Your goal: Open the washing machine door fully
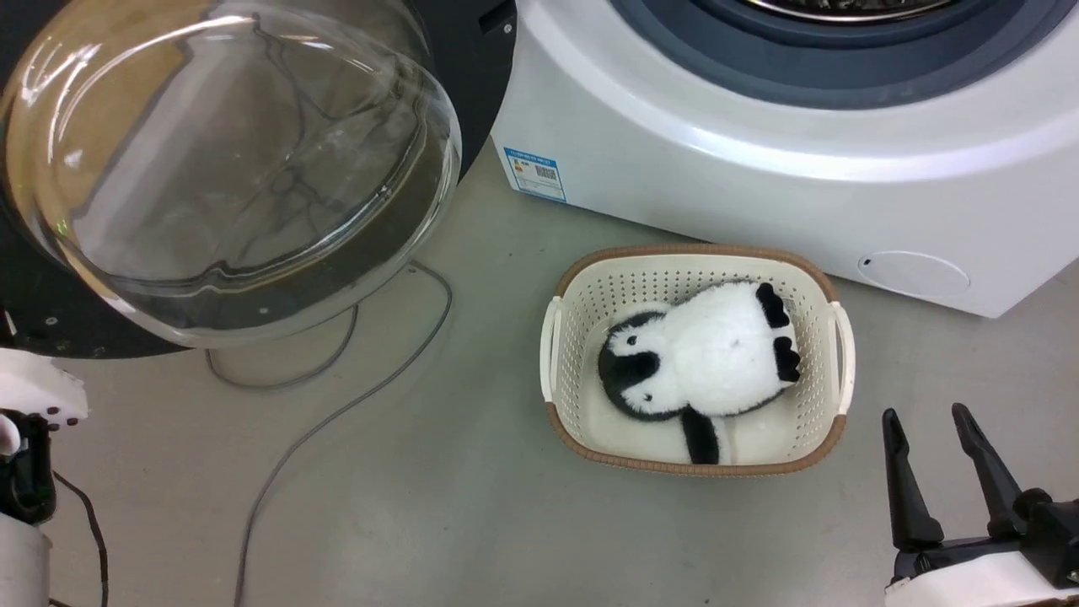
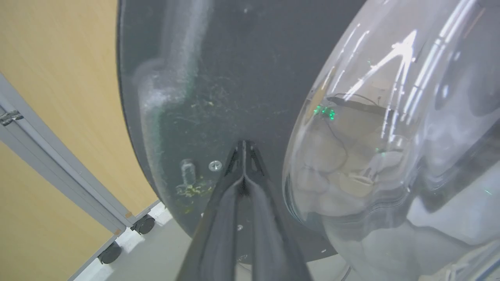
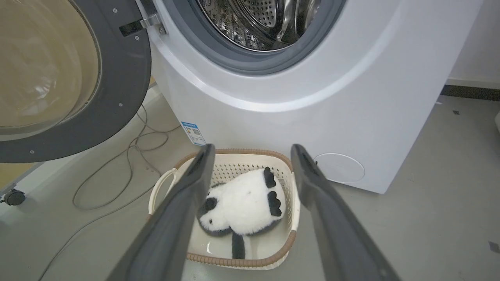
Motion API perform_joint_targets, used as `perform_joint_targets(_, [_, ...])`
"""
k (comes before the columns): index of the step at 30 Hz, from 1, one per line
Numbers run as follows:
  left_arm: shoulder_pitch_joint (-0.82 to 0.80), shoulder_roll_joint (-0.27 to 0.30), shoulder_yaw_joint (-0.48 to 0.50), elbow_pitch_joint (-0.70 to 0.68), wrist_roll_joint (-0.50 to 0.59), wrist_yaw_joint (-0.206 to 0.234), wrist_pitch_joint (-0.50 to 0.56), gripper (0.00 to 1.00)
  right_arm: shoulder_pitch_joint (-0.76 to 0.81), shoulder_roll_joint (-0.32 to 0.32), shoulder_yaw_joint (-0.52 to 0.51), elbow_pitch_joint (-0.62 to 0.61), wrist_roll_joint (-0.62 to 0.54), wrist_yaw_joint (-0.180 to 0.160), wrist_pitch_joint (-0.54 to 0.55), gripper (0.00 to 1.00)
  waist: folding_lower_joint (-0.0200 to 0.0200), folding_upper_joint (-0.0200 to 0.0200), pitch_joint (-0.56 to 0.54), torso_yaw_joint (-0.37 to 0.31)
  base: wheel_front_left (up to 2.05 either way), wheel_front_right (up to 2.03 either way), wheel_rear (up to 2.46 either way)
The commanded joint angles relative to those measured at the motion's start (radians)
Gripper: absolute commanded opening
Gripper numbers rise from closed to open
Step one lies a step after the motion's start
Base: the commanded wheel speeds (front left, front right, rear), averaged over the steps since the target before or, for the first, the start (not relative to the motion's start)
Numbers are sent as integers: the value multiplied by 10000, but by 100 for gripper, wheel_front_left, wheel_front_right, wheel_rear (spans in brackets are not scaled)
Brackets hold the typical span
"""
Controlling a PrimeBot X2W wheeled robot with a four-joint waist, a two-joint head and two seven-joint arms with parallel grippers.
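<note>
Door (image 3: 129,78) hangs well open; push outward with your pinched-together left gripper (image 2: 243,150) beside its glass (image 2: 390,156); right gripper (image 1: 926,413) spread, idle.

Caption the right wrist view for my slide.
Open right claw frames a cream basket holding a black-and-white plush toy; round black glass-windowed washing machine door stands open.

lab-like laundry corner: washing machine (image 1: 759,169), wheeled partition (image 2: 50,58).

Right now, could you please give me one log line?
washing machine door: open | left gripper: shut, at door's inner face | right gripper: open, empty
</note>
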Motion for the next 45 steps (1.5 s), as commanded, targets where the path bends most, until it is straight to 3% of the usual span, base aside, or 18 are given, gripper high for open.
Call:
perform_joint_targets(1, [-73,42,-47,26,59,-51,-81,0,-104,36,-12,33,-8,6,-91,100,0,0,-74,-5,0,0,0])
perform_joint_targets(9, [563,-405,-483,-1050,405,-436,-351,0,-137,180,-69,151,142,6,-447,100,0,0,-906,-110,0,0,0])
perform_joint_targets(16, [1552,-1080,-1048,-2758,742,-506,-381,0,-92,267,-265,-300,56,6,-585,100,0,0,-1661,-360,0,0,0])
perform_joint_targets(29, [3589,-1826,-1993,-5781,1126,-149,-48,0,327,492,-363,-1366,-53,6,-594,100,0,0,-2556,-1466,0,0,0])
perform_joint_targets(43, [5184,-2425,-2951,-6815,1533,332,92,0,868,555,-151,-1455,132,6,-595,100,0,0,-3011,-2583,0,0,0])
perform_joint_targets(44, [5261,-2460,-2997,-6778,1550,366,90,40,902,556,-131,-1435,139,6,-595,100,0,0,-3022,-2610,0,0,0])
perform_joint_targets(45, [5331,-2488,-3044,-6730,1586,405,79,100,932,557,-107,-1410,141,6,-595,100,0,0,-3041,-2637,0,0,0])
